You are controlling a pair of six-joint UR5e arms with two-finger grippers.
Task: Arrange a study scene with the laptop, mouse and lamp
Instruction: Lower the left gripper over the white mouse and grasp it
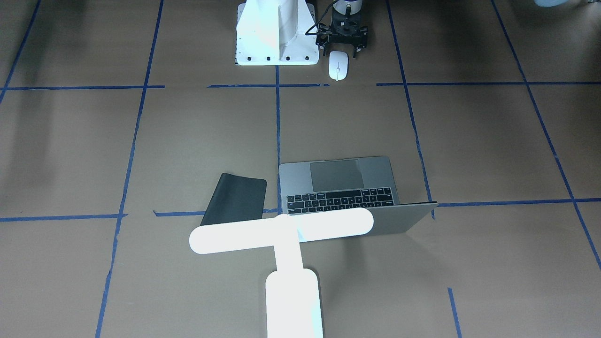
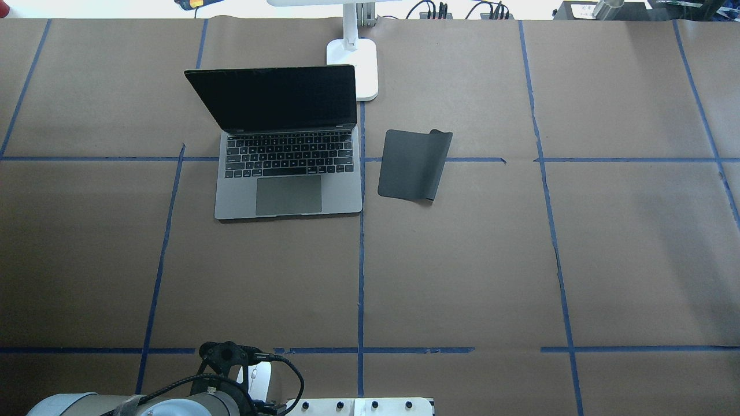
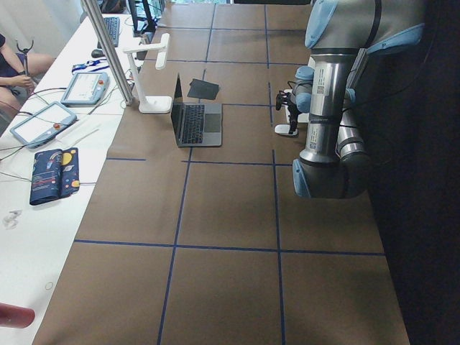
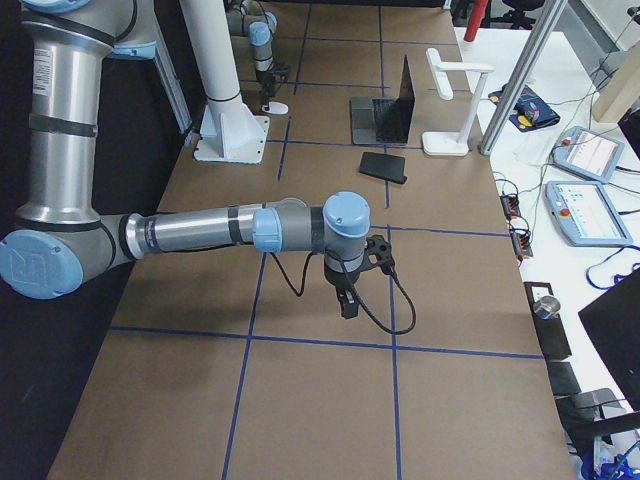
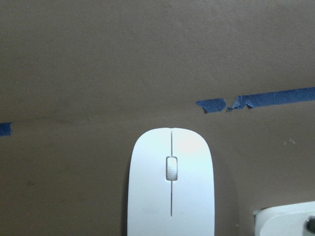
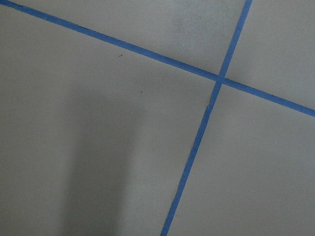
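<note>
Mouse [image 1: 338, 65] lies flat on the table [image 2: 520, 260] close to the robot-side edge, just beside the white bolted pedestal [image 1: 274, 33], on the pedestal's left side as the robot sees it. The left gripper [image 1: 342, 48] hangs at the mouse's robot-side end with its jaws spread apart; its wrist camera looks straight down on the scroll wheel. The laptop [image 2: 286, 173] stands open towards the far edge, left of the middle, with its screen dark. The lamp [image 2: 354, 63] stands at the far edge, behind the laptop's right rear corner. 1 black mat [image 2: 411, 164] lies just right of the laptop, with 1 edge curled. The right gripper [image 4: 346, 300] points down over bare table towards the right end; it is open.
</note>
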